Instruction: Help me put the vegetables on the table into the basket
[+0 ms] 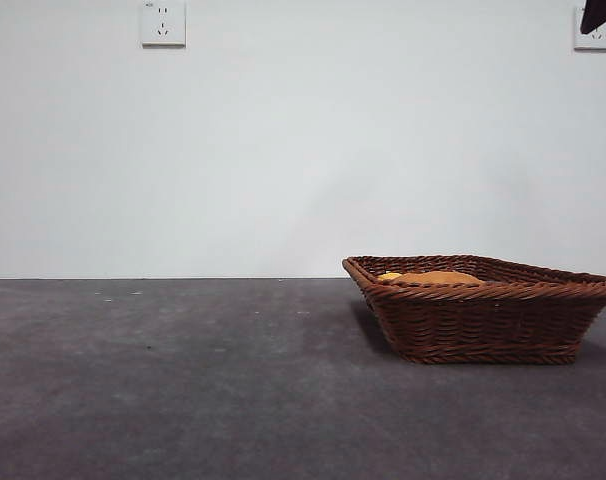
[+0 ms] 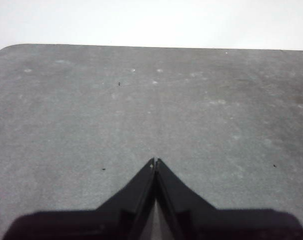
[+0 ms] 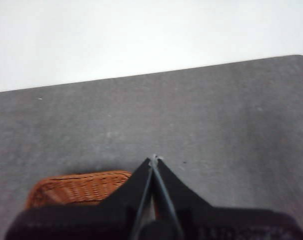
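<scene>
The brown wicker basket [image 1: 483, 312] stands on the dark grey table [image 1: 183, 380] at the right. Above its rim shows the top of a tan-orange vegetable [image 1: 438, 277] with a bit of yellow beside it [image 1: 389, 275]. My right gripper [image 3: 154, 159] is shut and empty, held above the table with a corner of the basket [image 3: 76, 187] below it. It shows only as a black tip [image 1: 601, 14] in the front view's top right corner. My left gripper [image 2: 155, 161] is shut and empty over bare table.
Two white wall sockets [image 1: 163, 23] [image 1: 593, 38] sit on the pale wall behind the table. The table's far edge [image 2: 141, 47] runs in front of the left gripper.
</scene>
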Tool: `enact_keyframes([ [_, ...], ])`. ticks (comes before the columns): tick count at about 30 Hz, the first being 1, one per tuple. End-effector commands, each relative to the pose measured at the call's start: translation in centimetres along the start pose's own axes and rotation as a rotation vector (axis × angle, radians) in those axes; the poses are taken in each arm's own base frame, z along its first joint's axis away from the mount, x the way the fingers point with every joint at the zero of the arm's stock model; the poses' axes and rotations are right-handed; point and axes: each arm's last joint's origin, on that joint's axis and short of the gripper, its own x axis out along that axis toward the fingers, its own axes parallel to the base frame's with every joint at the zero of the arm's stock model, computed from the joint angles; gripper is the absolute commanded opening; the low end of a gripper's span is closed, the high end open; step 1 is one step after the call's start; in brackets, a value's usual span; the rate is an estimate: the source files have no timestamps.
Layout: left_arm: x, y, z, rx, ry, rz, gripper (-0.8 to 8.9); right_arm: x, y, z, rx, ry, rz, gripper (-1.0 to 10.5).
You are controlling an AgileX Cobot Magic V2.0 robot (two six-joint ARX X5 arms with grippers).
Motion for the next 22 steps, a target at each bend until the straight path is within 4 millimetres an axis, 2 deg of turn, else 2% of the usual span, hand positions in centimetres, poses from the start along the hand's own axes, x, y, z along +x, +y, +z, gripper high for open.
enact_keyframes([
  [1, 0.1, 0.0, -0.3, -0.006, 0.008, 0.002, -0.02, -0.8, -0.8, 0.0, 0.014, -0.011, -0.085, 0.0],
  [6, 0.2, 0.0, -0.4, -0.006, 0.016, 0.002, -0.02, -5.5, -0.1, -1.0, 0.004, -0.114, -0.121, 0.0],
  [10, 0.2, 0.0, -0.4, -0.006, 0.024, 0.003, -0.02, -9.5, 0.2, -3.9, -0.001, -0.255, -0.106, 0.0],
  [16, 0.2, 0.0, -0.4, -0.006, 0.027, 0.002, -0.02, -13.0, 0.0, -10.8, -0.003, -0.369, -0.097, 0.0],
  [22, 0.2, 0.0, -0.5, -0.006, 0.029, 0.002, -0.02, -13.5, -0.6, -19.2, -0.004, -0.357, -0.100, 0.0],
])
